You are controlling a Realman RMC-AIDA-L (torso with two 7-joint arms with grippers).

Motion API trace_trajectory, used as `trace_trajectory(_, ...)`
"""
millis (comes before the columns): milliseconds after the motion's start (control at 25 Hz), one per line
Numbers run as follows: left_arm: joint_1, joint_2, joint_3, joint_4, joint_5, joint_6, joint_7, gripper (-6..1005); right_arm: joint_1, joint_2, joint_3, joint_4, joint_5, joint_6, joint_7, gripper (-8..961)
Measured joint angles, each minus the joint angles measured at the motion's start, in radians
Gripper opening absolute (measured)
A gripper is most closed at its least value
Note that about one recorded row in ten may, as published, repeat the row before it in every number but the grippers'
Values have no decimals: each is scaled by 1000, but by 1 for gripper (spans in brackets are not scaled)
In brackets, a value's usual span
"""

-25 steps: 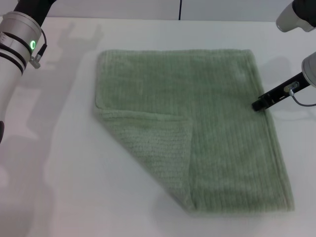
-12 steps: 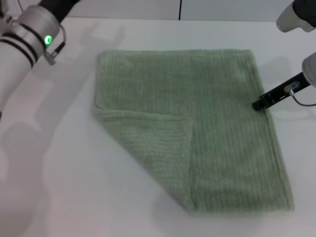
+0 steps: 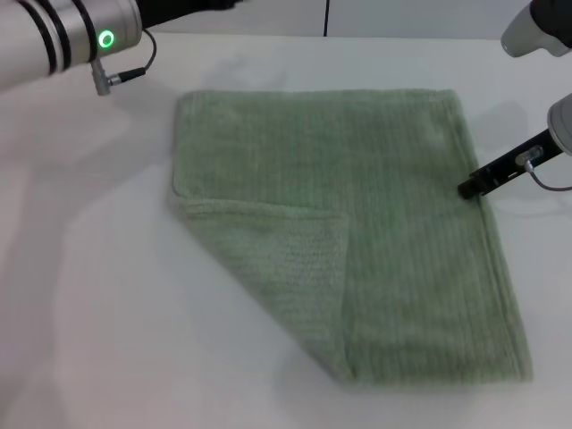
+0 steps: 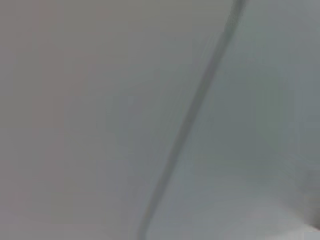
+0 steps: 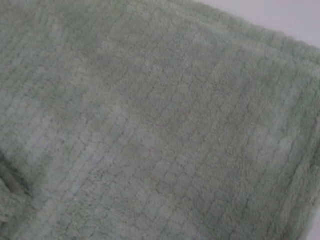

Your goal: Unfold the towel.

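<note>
The pale sage-green towel lies flat on the white table. Its near-left corner is folded over onto it as a triangular flap. My right gripper shows as a black tip at the towel's right edge, about halfway along it. The right wrist view is filled with the towel's ribbed cloth, seen from close above. My left arm reaches across the far-left corner of the table, above the towel's far-left corner; its gripper is out of the picture. The left wrist view shows only a blurred pale surface with a dark line slanting across it.
The white table extends bare to the left of the towel and in front of it. A dark seam runs up the wall behind the table. The right arm's upper link hangs over the far-right corner.
My left arm has swung from the left edge up and to the right, toward the far side of the table. The right arm and the towel have not moved.
</note>
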Motion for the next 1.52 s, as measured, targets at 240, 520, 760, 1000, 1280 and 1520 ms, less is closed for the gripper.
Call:
trace_trajectory(240,-50,16,-236,59,468,287,-258,822,6,0,0,1,0,-1,0,-2)
trace_trajectory(520,-110,-20,-281,139,834,444,-366,815,9,0,-3,2,0,-2,0,-2)
trace_trajectory(760,-142,-115,-282,200,1083,479,-378,810,9,2,-9,2,0,-2,0,-2)
trace_trajectory(1000,-163,-131,-261,191,1121,518,-372,804,11,1,-9,3,0,-2,0,-2)
trace_trajectory(1280,-171,-138,-172,187,1124,538,-380,797,12,-1,-9,3,0,-2,0,-1)
trace_trajectory(1520,-185,-143,-101,184,1126,525,-412,791,14,-2,-9,3,0,-2,0,-1)
